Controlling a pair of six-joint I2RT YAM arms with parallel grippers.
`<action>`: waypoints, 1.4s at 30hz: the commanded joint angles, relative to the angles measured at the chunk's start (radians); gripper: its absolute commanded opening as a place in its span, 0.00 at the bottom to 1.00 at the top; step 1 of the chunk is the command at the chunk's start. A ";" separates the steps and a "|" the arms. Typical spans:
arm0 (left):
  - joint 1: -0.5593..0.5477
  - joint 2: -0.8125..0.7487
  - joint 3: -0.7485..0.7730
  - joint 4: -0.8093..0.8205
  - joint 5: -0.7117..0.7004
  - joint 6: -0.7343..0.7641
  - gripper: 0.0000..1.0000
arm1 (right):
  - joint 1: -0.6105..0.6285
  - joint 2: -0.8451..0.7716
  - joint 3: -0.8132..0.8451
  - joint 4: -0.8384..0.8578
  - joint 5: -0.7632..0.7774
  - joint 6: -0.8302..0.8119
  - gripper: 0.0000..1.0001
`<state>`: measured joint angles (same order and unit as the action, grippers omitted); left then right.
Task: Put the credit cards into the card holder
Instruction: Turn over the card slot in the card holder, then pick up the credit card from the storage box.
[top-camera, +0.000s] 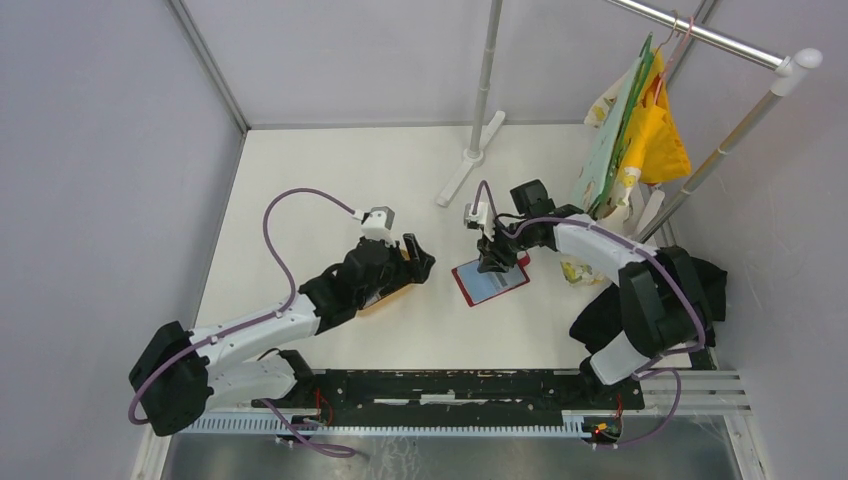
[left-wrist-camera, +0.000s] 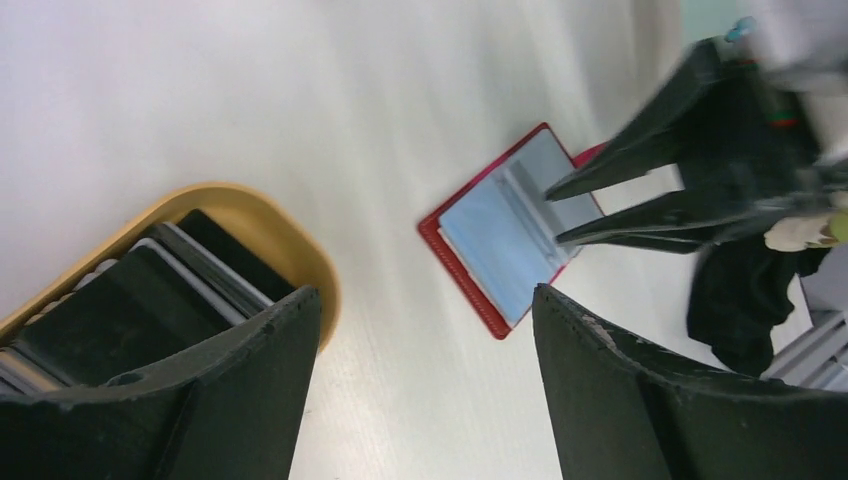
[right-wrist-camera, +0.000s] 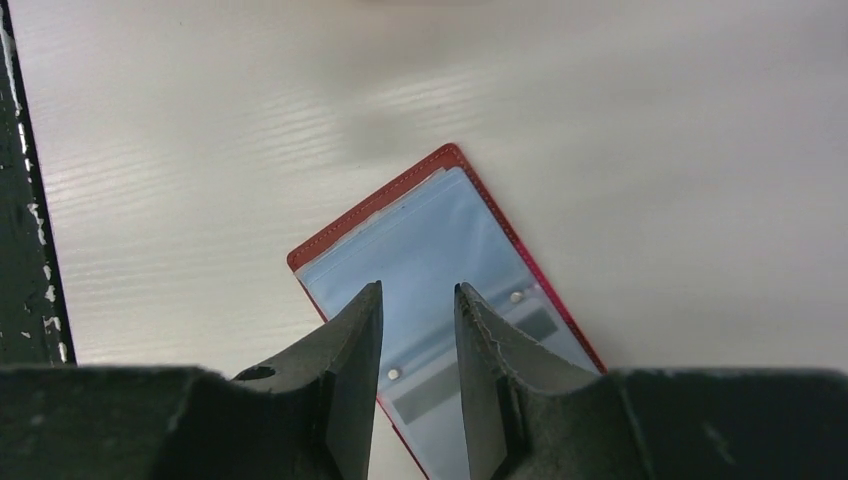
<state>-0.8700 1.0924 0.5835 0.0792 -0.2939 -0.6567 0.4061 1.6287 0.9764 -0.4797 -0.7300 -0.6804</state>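
The red card holder (top-camera: 490, 281) lies open on the white table, grey-blue pocket panels up (right-wrist-camera: 430, 230). My right gripper (right-wrist-camera: 419, 287) is low over its panels, the jaws a narrow gap apart with only the blue panel showing between them; it stands at the holder's far edge (top-camera: 493, 260). The credit cards (left-wrist-camera: 150, 310), black and pale grey-white, are stacked in the oval tan tray (left-wrist-camera: 300, 250). My left gripper (left-wrist-camera: 425, 291) is wide open and empty, hanging above the tray's right end (top-camera: 418, 258), with the card holder (left-wrist-camera: 505, 240) ahead of it.
A metal clothes stand (top-camera: 480, 120) rises at the back centre, with colourful bags (top-camera: 640, 130) hanging from its rail at the back right. A black cloth (top-camera: 700, 290) lies by the right arm's base. White walls close in the table.
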 joint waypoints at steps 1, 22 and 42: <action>0.072 -0.025 0.000 -0.010 0.029 -0.067 0.78 | -0.014 -0.102 -0.017 0.056 -0.044 -0.027 0.38; 0.161 -0.259 0.018 -0.488 -0.341 -0.106 0.94 | 0.224 -0.010 0.239 0.378 -0.163 0.269 0.98; 0.559 -0.408 -0.204 -0.401 0.013 -0.144 0.80 | 0.409 0.275 0.359 0.440 0.349 0.997 0.98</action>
<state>-0.3187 0.7067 0.3847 -0.3508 -0.2802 -0.7551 0.8047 1.8587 1.3239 -0.0597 -0.4671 0.1875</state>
